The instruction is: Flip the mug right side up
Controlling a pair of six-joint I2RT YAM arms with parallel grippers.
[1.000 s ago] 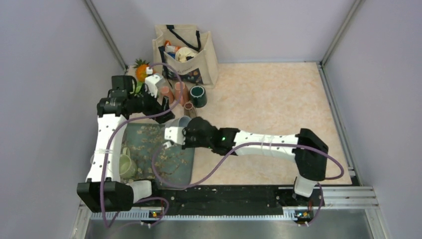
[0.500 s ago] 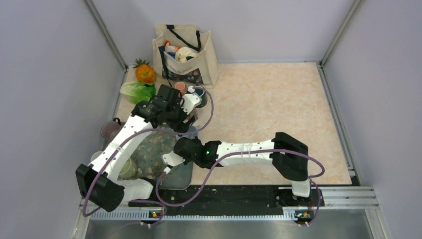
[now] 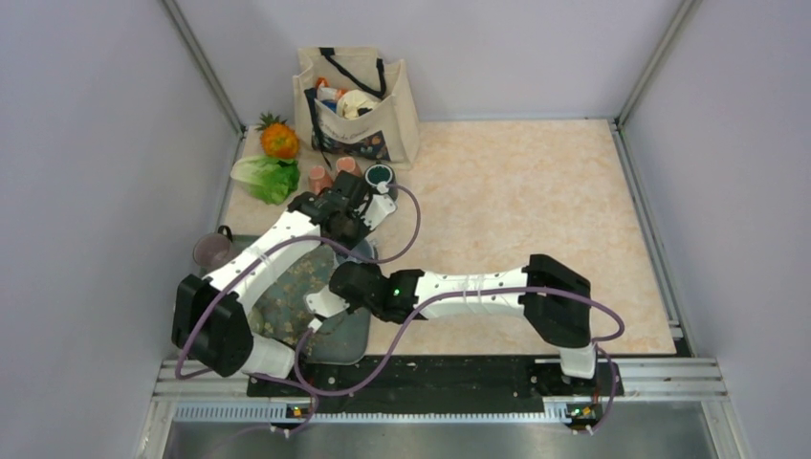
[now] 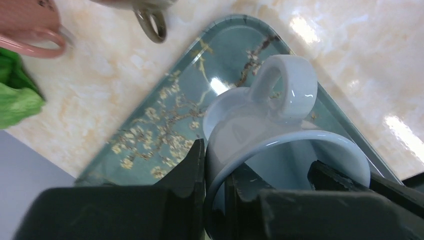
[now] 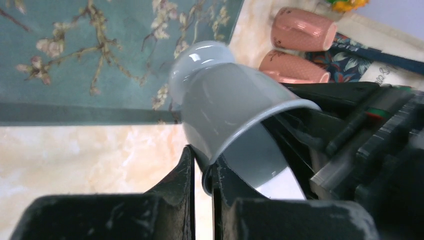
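1 table [image 3: 536, 191]. 1 blossom-patterned tray [image 4: 165, 140], near left. Left gripper [image 4: 214, 167] and right gripper [image 5: 202, 165], each clamped on the mug [image 4: 260, 120] rim. 1 pale grey mug, tilted, at the tray's far right corner; contact with the tray unclear.

The mug [image 4: 280, 125] is a glossy pale grey-blue, plain inside and out. The tray [image 4: 165, 130] under it is teal, printed with brown branches and cream blossoms. The left tool [image 4: 212, 172] and right tool [image 5: 202, 172] are matt black. Around the tray the bench [image 3: 516, 191] is marbled cream-peach. Beyond the tray, the pink mugs [image 5: 302, 30] are salmon with fine dots, the lettuce [image 3: 266, 177] bright green, and the tote bag [image 3: 363, 139] beige with a dark floral print.
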